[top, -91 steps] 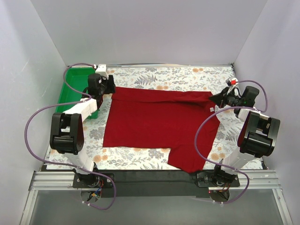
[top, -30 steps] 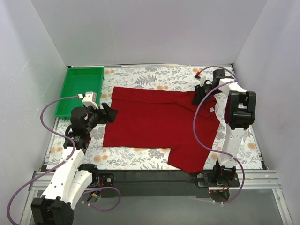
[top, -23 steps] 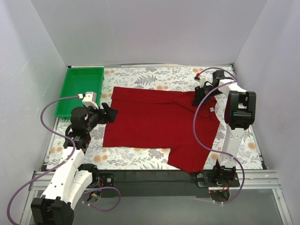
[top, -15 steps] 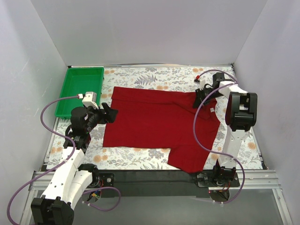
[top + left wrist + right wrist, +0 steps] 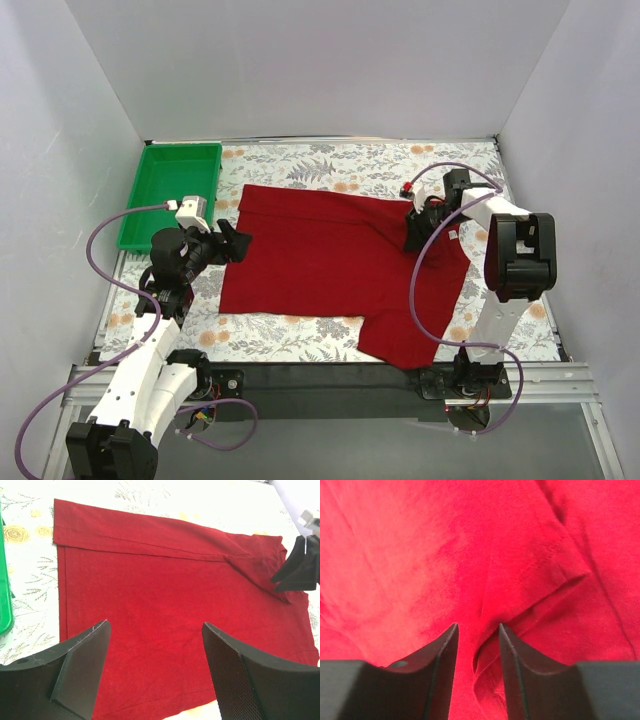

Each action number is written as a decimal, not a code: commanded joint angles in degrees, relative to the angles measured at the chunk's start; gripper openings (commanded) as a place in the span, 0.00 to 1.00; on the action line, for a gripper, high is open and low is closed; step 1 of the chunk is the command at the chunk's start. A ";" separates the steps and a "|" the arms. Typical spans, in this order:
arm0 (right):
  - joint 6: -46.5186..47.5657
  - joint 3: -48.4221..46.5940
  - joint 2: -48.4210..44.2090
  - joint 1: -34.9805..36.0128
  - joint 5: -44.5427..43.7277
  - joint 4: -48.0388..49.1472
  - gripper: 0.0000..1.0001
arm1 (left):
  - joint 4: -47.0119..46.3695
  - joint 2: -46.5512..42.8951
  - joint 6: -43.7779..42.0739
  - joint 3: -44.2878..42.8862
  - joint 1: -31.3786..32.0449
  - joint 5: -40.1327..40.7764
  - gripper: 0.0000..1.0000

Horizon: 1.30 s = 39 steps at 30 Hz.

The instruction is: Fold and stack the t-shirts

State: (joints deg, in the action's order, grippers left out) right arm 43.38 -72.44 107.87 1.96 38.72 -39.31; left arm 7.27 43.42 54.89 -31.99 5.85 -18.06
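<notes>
Hovering just off the left edge of the t-shirt (image 5: pixel 330 260), the left gripper (image 5: pixel 236 243) stays exactly where it was a second ago. Its jaws are spread wide with nothing between them, and its wrist view looks through them across the cloth (image 5: pixel 155 627). Three seconds ago this arm was reaching to the shirt's far left corner beside the green tray (image 5: pixel 175 190); now it is pulled back towards its base.

The right gripper (image 5: pixel 412 235) is what has moved. A second ago it sat at the shirt's far right corner near the back of the table (image 5: pixel 330 165). Now it has come inward and nearer, and is down on the cloth at the right shoulder. In its wrist view the jaws (image 5: pixel 477 627) stand a little apart, with a crease of red cloth running up between the fingers; the cloth is not visibly pinched.

The dark red shirt lies spread flat on the flowered tabletop as before. One sleeve points towards the near edge, and there is a small ruck by the right gripper.
</notes>
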 commanded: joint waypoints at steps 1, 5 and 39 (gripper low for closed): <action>2.68 1.07 -3.36 0.07 -1.45 0.72 0.40 | -0.85 -0.44 -0.40 -0.36 0.22 -0.66 0.68; 5.48 3.53 -6.00 1.55 -0.05 0.03 0.37 | -0.85 -0.35 -0.31 -0.36 0.22 -0.74 0.68; -22.02 -4.46 1.19 1.65 -6.47 11.80 0.51 | -0.94 -0.09 -0.23 -0.36 0.22 -1.45 0.69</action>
State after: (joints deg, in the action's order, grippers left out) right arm 23.03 -73.89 108.81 3.44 32.62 -28.16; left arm 7.27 43.48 54.89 -31.99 5.85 -18.57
